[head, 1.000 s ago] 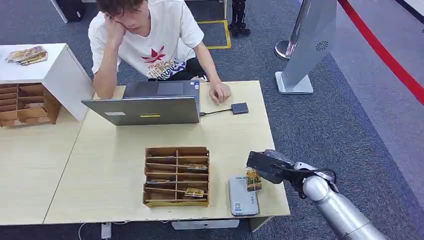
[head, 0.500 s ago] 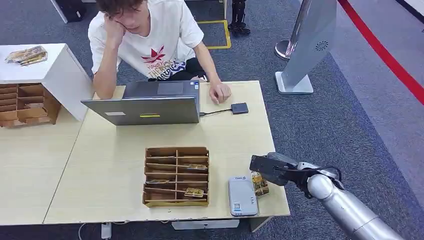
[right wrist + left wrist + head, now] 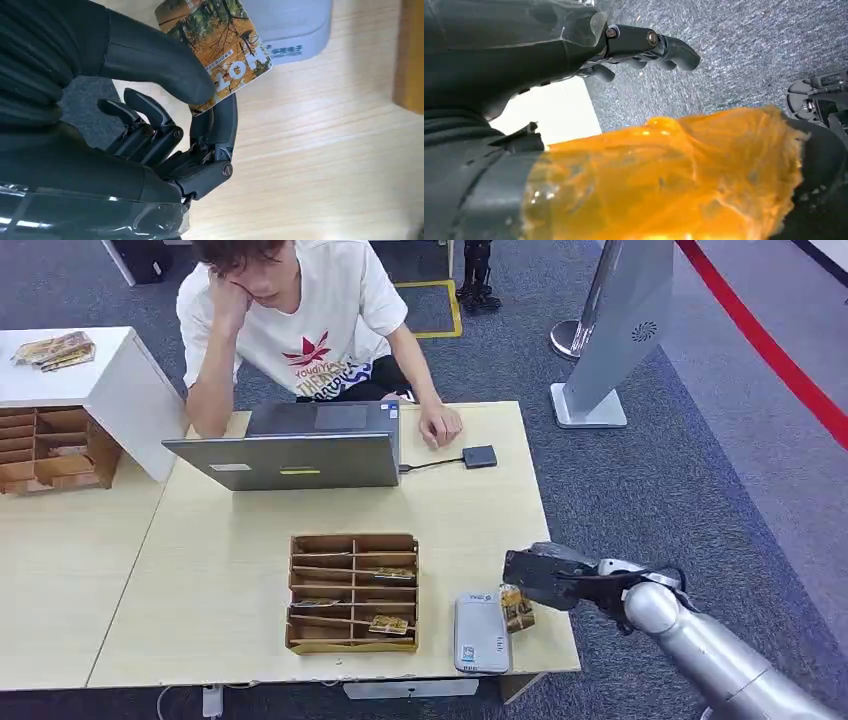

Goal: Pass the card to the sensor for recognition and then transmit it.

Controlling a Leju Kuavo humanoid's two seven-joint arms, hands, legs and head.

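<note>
My right robot hand [image 3: 545,578] pinches a card [image 3: 517,606] between thumb and a finger [image 3: 222,122] at the near right corner of the tabletop [image 3: 220,580]; in the right wrist view the card, printed with autumn trees, sits with its far edge over the pale grey card reader [image 3: 481,631]. From the head view the card hangs just beside the reader's right side, close above the wood. My left robot hand [image 3: 644,47] hangs over grey carpet [image 3: 749,45], its dark fingers loosely curled with nothing in them that I can see; an orange plastic wrap [image 3: 664,180] blurs much of that wrist view, but the hand is open. Left of the reader stands a wooden card organizer [image 3: 353,591] with a few cards lying in its slots. Across the tabletop a person [image 3: 300,320] in a white T-shirt sits behind an open laptop [image 3: 290,448], one hand resting near a small dark device [image 3: 480,456] cabled to it.
</note>
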